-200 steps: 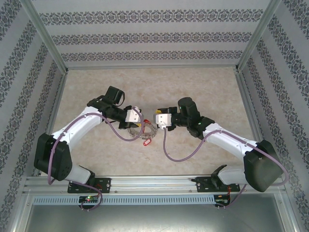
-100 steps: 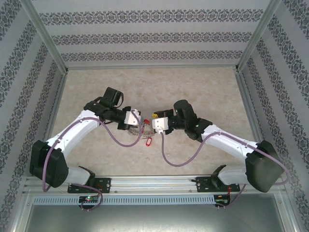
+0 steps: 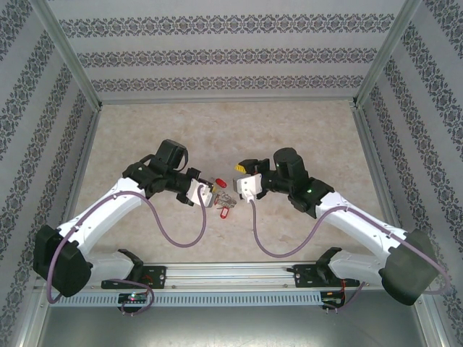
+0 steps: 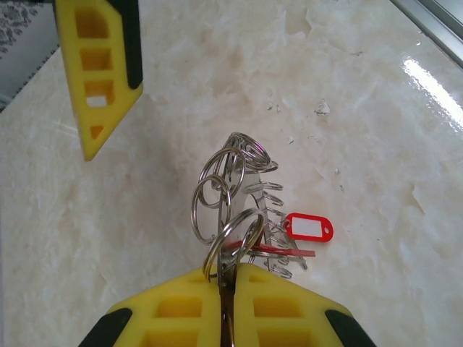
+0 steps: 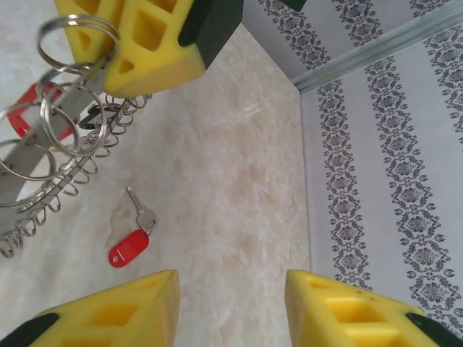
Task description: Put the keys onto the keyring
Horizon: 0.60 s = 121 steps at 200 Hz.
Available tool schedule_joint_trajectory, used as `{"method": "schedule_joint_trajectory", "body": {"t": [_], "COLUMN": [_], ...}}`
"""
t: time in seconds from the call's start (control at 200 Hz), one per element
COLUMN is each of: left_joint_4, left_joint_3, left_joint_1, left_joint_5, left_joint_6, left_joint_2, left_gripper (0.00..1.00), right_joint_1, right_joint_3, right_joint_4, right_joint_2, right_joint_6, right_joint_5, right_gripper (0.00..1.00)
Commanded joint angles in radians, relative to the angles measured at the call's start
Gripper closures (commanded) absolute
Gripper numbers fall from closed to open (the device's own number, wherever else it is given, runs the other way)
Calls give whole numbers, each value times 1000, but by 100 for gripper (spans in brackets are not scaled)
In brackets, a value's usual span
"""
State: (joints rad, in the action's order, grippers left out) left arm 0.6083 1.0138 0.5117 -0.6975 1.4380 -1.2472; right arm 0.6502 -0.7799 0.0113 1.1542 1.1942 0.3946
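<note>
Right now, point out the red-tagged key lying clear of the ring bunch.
The key lying alone on the table, nearest the right gripper; the other red tags sit in with the ring bunch.

L end effector [image 4: 226, 283] moved keyring [image 4: 246, 152] right (R end effector [image 5: 231, 289] widened).

Bare table [image 3: 217, 123] lies open beyond both arms [image 3: 116, 206], up to the walls [image 3: 231, 58] that close three sides. Between the left gripper [image 4: 226, 280] and the right gripper [image 5: 231, 289] room is tight: the keyring [image 4: 231, 191] sticks out from the left one's pinched pads [image 4: 181, 318] into the gap. A key [image 5: 136, 235] lies on the table just beside it, bare surface around. The right gripper's fingers [image 5: 108, 318] stand apart, table showing between. Cables [image 3: 181, 235] loop across the near flanks.
</note>
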Motion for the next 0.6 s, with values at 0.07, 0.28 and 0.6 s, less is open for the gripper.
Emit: {"method": "schedule_joint_trajectory", "body": {"t": [0.07, 0.28, 0.6], "left_joint_4": [-51, -16, -5], "left_joint_3": [7, 47, 55], "left_joint_1": [19, 17, 17], "left_joint_5": [-58, -140, -157], "left_joint_6": [46, -7, -12], "left_joint_2": [20, 2, -7], "left_gripper": [100, 100, 100], "right_joint_1": [-1, 0, -2], "right_joint_3": [68, 107, 103], "right_joint_4": [43, 72, 82], "right_joint_2": [-8, -21, -58], "right_joint_6": [177, 267, 266], "right_joint_5": [105, 168, 199], "right_gripper": [52, 53, 56]}}
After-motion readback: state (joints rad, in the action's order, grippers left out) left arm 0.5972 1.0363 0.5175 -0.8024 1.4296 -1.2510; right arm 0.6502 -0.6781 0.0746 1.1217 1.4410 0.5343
